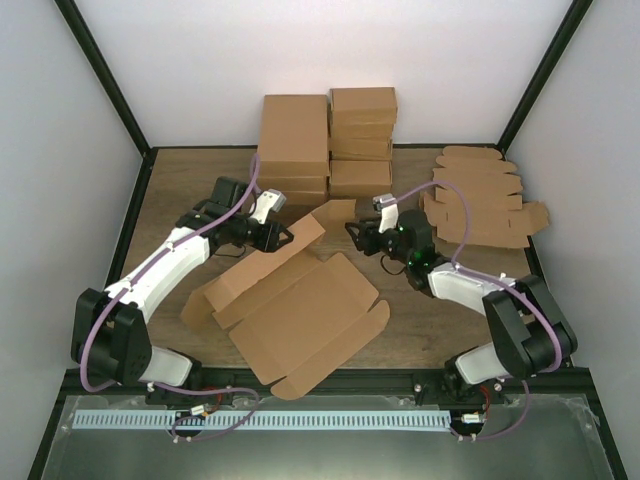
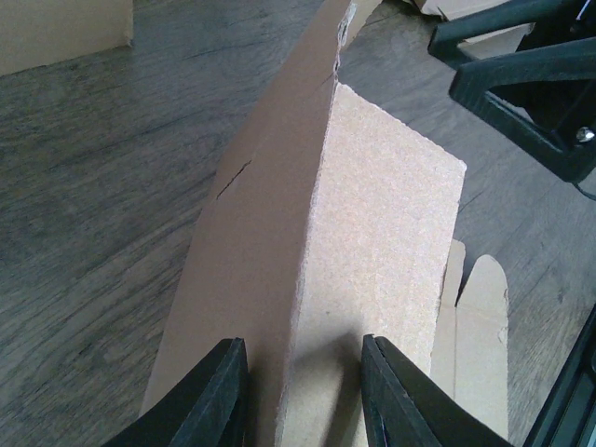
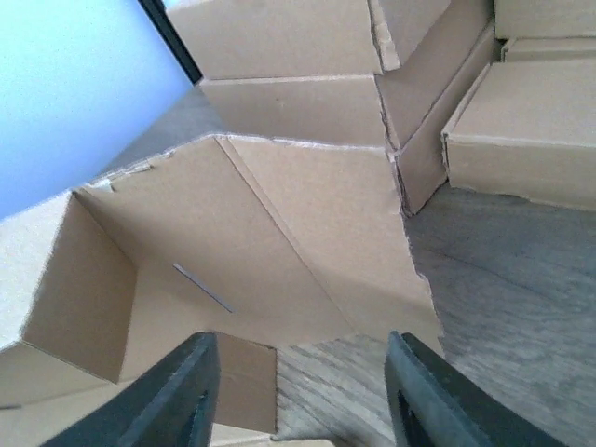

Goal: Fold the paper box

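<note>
The paper box point(image 1: 300, 315) is a large brown creased sheet lying mostly flat at the table's middle. Its far panel is lifted into a sloping wall. My left gripper point(image 1: 279, 238) is shut on the top of that raised wall. In the left wrist view the folded cardboard point(image 2: 372, 214) fills the gap between the two black fingers point(image 2: 223, 391). My right gripper point(image 1: 353, 232) stands open just right of the wall's far end. In the right wrist view nothing sits between its fingers point(image 3: 182, 391), and the box's inner face point(image 3: 270, 233) rises just ahead.
Stacked smaller brown boxes point(image 1: 330, 140) stand at the back centre, close behind both grippers, and also show as boxes point(image 3: 521, 130) in the right wrist view. A pile of flat blanks with rounded tabs point(image 1: 480, 200) lies at the back right. Black frame posts and white walls enclose the table.
</note>
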Robot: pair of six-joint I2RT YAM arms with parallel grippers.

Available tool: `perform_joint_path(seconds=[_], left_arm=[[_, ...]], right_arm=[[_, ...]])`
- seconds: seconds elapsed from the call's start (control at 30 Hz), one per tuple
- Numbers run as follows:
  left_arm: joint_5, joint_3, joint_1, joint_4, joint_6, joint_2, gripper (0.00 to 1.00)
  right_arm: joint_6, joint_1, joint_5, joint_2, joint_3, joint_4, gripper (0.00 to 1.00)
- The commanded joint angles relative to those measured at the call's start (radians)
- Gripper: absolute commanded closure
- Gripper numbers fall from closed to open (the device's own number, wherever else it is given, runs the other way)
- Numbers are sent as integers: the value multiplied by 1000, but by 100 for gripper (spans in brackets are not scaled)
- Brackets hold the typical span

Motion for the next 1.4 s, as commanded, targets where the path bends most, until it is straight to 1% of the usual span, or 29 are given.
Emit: perform_joint_path(seconds=[0.0,0.07,0.13,0.2,0.23,0.33,0.43,0.6,0.8,0.9,1.0,1.1,1.17,1.23,1.33,1.37], left_arm=[[-43,-16,7,-43,-4,38,64],[-43,-17,8,-42,-4,37,64],[-42,-19,8,-41,-4,38,64],[-42,-20,8,-41,-5,40,64],[-42,-20,8,-41,-6,40,64],[-39,-19,8,-41,-5,41,64],[-38,-18,8,-40,-7,39,64],[-34,-15,8,-41,-7,37,64],[-41,-17,7,-41,-6,34,64],[-42,-18,8,-39,-6,32,64],[-40,-16,8,-39,-6,36,64],[-36,-15,8,-38,-7,39,64],[-31,-14,8,-37,-7,40,64],[-28,-13,8,-38,-8,42,64],[-21,-13,8,-36,-8,39,64],[-17,-13,8,-37,-7,37,64]], right_arm=[[-109,-32,-91,-37,36,65,35],[-154,-65,-228,-32,87,-23,31],[-180,-77,-228,-34,78,-12,26],[-197,-89,-220,-27,60,27,17],[-200,-98,-220,-13,64,28,16],[-224,-125,-229,35,95,12,17],[-289,-126,-231,81,144,-32,22],[-327,-126,-209,146,176,1,23],[-420,-136,-268,232,260,-28,23],[-437,-160,-364,248,289,-39,23],[-477,-160,-430,266,328,-83,27],[-472,-160,-467,281,345,-91,36],[-456,-158,-471,281,343,-84,47],[-447,-152,-461,267,328,-75,54],[-406,-146,-446,218,266,-1,62],[-400,-144,-434,203,244,15,64]])
